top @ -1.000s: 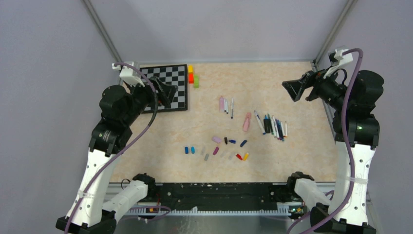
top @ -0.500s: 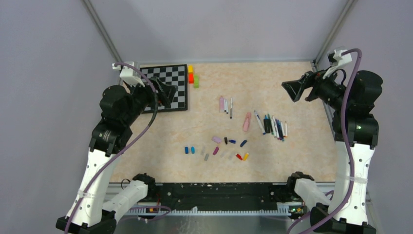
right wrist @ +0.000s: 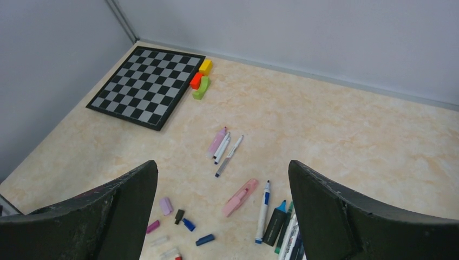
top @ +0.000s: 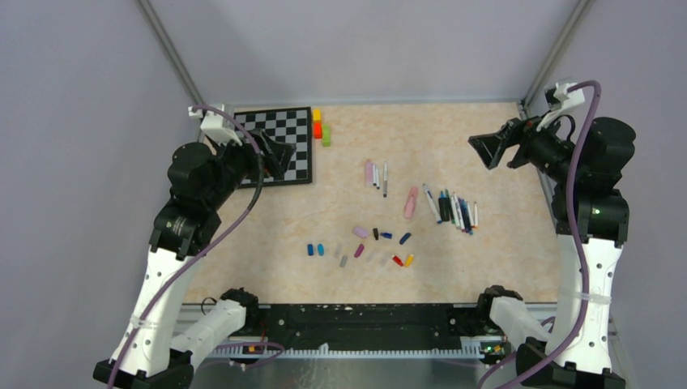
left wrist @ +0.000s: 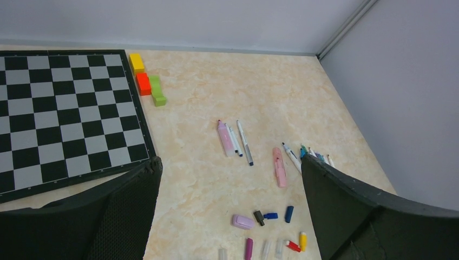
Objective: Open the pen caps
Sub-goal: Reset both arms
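Pen caps (top: pixel 375 245): loose in a ragged band at mid-table, toward the near side, none seated on a pen. About thirteen in the top view: two blue at the left end, two grey, one magenta, one lilac, one black, two more blue, one red, one yellow, plus a couple of pale ones too faint to count surely.

Just beyond the band: pens (top: pixel 450 209) in three lots. Four side by side at centre, one pink highlighter (top: pixel 411 203) alone to their right, then a tight bunch further right, too crowded to count.

Only in the top view: the whole band and the whole bunch together. In the left wrist view, no sign of the two blue end caps, and most of the bunch hidden behind one dark finger (left wrist: pixel 368 216). In the right wrist view, part of the bunch cut off by its own finger (right wrist: pixel 346 222), and the band's ends lost at the lower edge.

Left gripper (top: pixel 275 154): raised over the near right corner of the chessboard (top: pixel 293 130), fingers spread wide, nothing between them. Right gripper (top: pixel 486 150): raised at the far right of the table (top: pixel 454 130), beyond the bunch, likewise spread and holding nothing. Caps and pens well apart from both, lying between them.

Beside the chessboard's far right corner: three blocks (top: pixel 317 127), one yellow, one red, one green.
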